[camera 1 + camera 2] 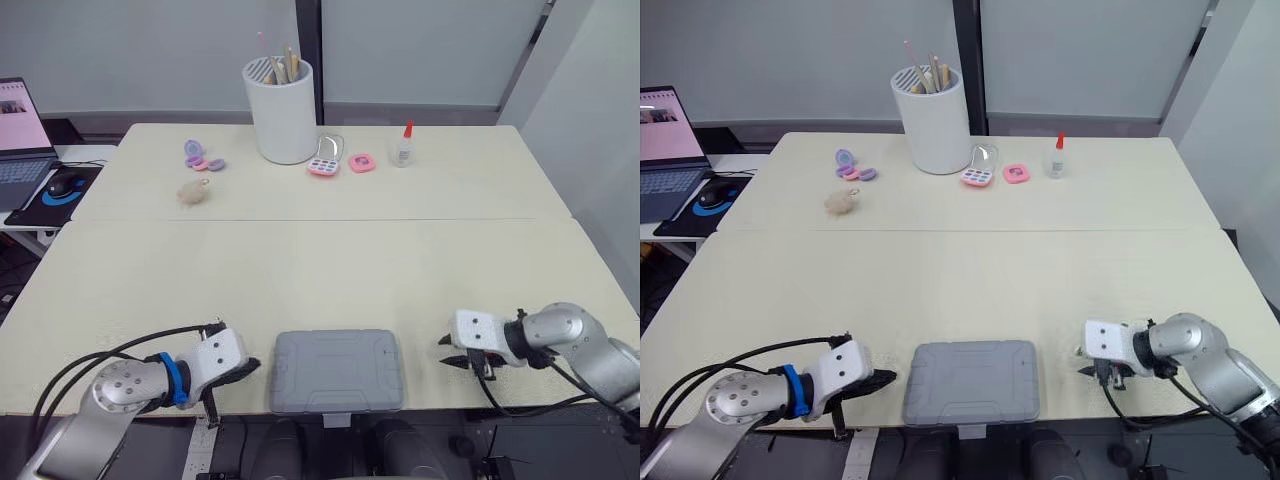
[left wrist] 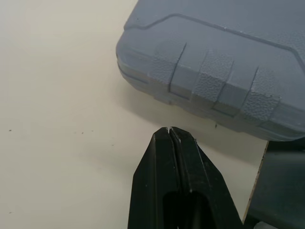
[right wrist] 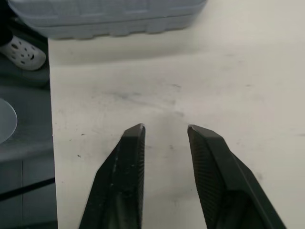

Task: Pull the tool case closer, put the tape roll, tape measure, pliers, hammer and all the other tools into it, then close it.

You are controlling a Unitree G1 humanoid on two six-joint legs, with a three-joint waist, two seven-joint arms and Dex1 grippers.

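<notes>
The grey tool case [image 1: 337, 370] lies with its lid down at the table's front edge, between my two arms. My left gripper [image 1: 245, 371] is shut and empty, its tips a short way from the case's left side [image 2: 205, 71], not touching it. My right gripper [image 1: 447, 353] stands open to the right of the case with nothing between its fingers [image 3: 131, 157]; the case [image 3: 105, 16] shows ahead of them, a clear gap away.
At the back of the table [image 1: 320, 260] stand a white pot of sticks [image 1: 280, 108], a small glue bottle [image 1: 403, 146], pink and purple compacts [image 1: 324, 164] and a beige fluffy ball [image 1: 193, 192]. A laptop [image 1: 20, 130] and mouse sit at the far left.
</notes>
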